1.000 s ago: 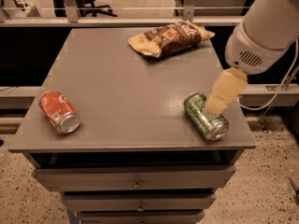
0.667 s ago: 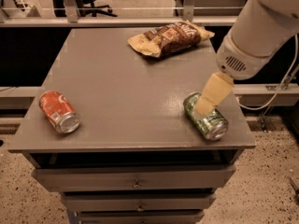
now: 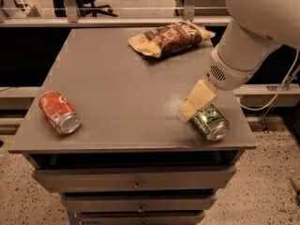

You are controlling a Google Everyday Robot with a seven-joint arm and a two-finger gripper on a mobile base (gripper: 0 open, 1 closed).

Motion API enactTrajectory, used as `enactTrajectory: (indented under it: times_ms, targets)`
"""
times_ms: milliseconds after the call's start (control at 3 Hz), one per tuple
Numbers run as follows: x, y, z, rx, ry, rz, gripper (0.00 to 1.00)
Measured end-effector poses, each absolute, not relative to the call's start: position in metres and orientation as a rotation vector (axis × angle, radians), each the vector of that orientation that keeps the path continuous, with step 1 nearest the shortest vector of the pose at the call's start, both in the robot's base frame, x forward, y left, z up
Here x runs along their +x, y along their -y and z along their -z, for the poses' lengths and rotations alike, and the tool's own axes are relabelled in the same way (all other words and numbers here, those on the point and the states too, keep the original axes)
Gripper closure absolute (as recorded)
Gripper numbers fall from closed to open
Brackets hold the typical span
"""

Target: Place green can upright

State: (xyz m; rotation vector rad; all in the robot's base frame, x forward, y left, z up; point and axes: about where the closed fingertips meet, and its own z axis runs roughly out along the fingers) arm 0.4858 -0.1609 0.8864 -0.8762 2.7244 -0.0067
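Observation:
The green can (image 3: pixel 212 122) lies on its side near the front right corner of the grey table (image 3: pixel 122 93), its silver end facing the front. My gripper (image 3: pixel 191 110) reaches down from the upper right, and its cream-coloured end sits at the can's far left end, touching or just above it. The arm's white body covers the upper right of the view.
A red-orange soda can (image 3: pixel 59 112) lies on its side near the table's front left. A brown chip bag (image 3: pixel 169 36) lies at the back right. Drawers sit below the table's front edge. The table's right edge is close to the green can.
My gripper has moved left and down along the green can, from its right side to its far left end. The can has barely shifted.

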Motion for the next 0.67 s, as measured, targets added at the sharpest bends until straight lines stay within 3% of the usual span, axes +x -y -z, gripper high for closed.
enactTrajectory:
  times_ms: [667]
  targets:
    - [0.489,0.141,-0.856,-0.719,-2.778,-0.031,0.0]
